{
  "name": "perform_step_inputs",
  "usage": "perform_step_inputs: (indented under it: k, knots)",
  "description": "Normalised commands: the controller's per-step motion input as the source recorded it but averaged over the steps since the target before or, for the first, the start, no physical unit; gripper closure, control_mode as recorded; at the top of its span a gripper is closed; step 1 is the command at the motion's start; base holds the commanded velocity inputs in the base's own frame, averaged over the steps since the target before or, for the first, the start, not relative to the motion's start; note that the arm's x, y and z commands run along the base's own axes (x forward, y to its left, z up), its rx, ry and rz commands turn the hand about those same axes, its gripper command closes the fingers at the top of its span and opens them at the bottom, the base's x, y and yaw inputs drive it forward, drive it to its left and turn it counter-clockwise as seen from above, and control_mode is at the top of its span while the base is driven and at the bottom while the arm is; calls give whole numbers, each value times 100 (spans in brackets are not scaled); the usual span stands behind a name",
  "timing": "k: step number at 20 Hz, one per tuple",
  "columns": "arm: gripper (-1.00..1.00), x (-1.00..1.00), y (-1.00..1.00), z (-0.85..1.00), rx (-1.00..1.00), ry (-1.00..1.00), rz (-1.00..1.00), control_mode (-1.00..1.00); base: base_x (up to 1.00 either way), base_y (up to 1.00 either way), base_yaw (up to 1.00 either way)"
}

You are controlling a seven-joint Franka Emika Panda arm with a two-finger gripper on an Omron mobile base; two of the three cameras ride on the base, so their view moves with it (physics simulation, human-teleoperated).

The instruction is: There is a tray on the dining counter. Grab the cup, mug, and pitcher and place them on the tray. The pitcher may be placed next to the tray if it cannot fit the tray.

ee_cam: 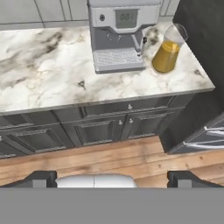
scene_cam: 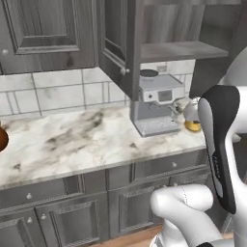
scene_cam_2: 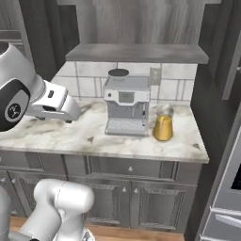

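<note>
The pitcher (ee_cam: 168, 50), cone-shaped with an amber body and a clear neck, stands on the marble wall counter (ee_cam: 48, 70) just right of the coffee machine. It also appears in the right base view, pitcher (scene_cam_2: 163, 123), and half behind my arm in the left base view, pitcher (scene_cam: 192, 116). My gripper (ee_cam: 111, 178) is open with nothing between its fingertips (ee_cam: 41, 177). It hangs over the wooden floor in front of the cabinets, well short of the pitcher. The tray, cup, mug and dining counter are out of view.
A grey coffee machine (scene_cam_2: 126, 106) stands against the tiled wall under an open shelf (scene_cam_2: 136, 52). A dark tall panel and a steel appliance (scene_cam_2: 226, 197) close off the counter's right end. A brown round thing (scene_cam: 2, 137) sits at the far left.
</note>
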Motion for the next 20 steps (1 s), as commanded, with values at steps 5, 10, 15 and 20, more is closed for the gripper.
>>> perform_step_inputs:
  k: [5, 10, 15, 20]
  knots:
    - [-100, 0, 0, 0, 0, 0, 0, 100, 53, -44, 0]
    - [-100, 0, 0, 0, 0, 0, 0, 100, 48, -46, -2]
    - [-100, 0, 0, 0, 0, 0, 0, 100, 33, -31, -6]
    - [-100, 0, 0, 0, 0, 0, 0, 100, 21, -9, -7]
